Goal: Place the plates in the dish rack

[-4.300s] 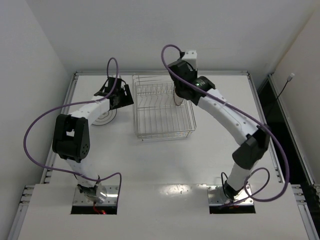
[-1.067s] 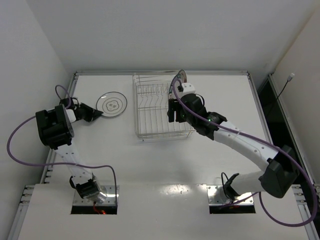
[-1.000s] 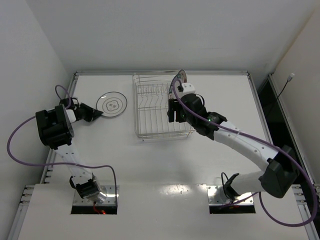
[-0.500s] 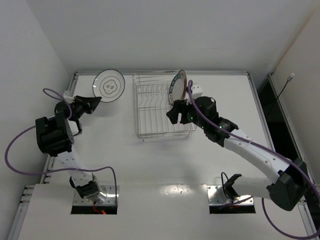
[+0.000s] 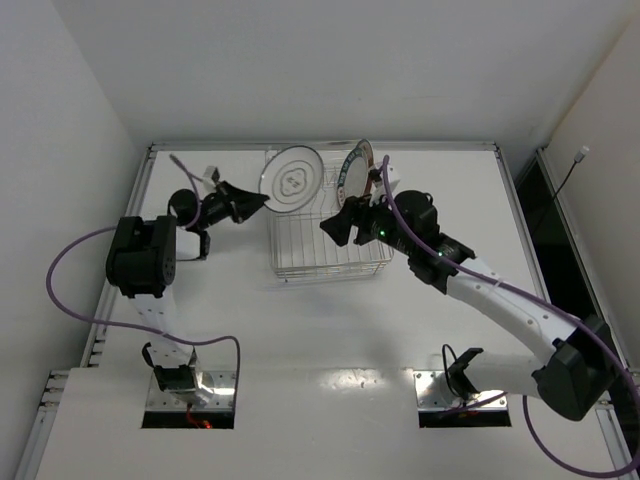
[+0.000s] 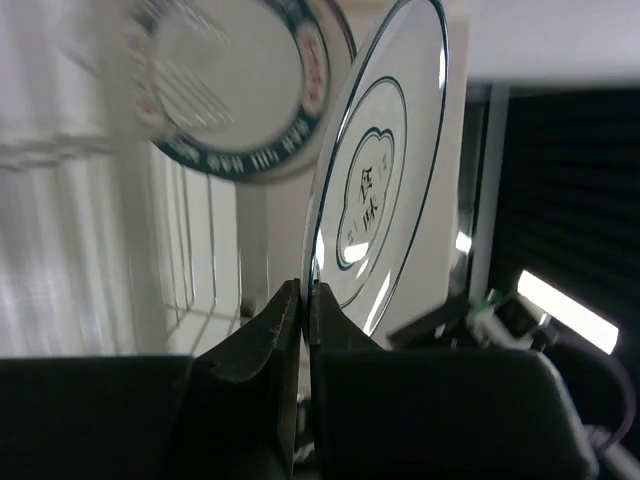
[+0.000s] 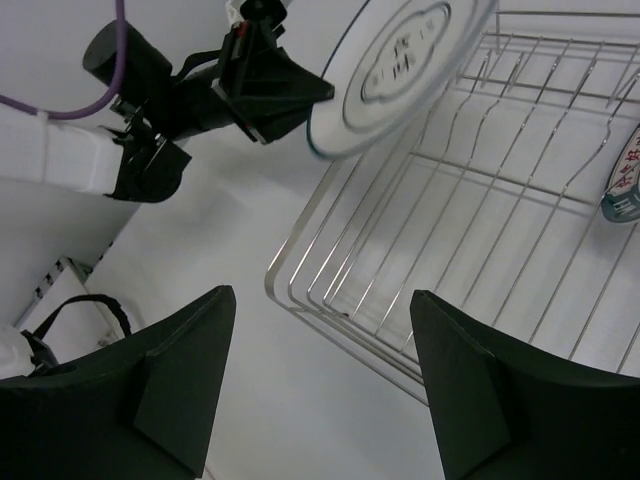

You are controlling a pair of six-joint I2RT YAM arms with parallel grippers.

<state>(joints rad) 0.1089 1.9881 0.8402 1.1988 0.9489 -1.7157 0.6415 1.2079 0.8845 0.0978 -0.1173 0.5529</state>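
My left gripper (image 5: 260, 201) is shut on the lower rim of a white plate with grey markings (image 5: 292, 180), holding it on edge in the air over the back left corner of the dish rack (image 5: 283, 262). The left wrist view shows that plate (image 6: 375, 190) pinched between my left gripper's (image 6: 306, 295) jaws. A second plate with a dark blue lettered rim (image 5: 352, 170) stands upright at the back of the rack. My right gripper (image 5: 328, 228) hangs open and empty over the rack. In the right wrist view my right gripper (image 7: 320, 293) points towards the rack's (image 7: 330, 290) left front corner.
The rack's upright tines (image 7: 520, 90) run along its back. A raised metal rail (image 5: 150, 175) borders the white table, with walls close behind and to the left. My right arm (image 5: 480, 290) stretches diagonally across the right half of the table.
My left gripper has lifted the grey-marked plate off the table and carried it right, to over the rack. My right gripper has shifted slightly left, clear of the blue-rimmed plate.
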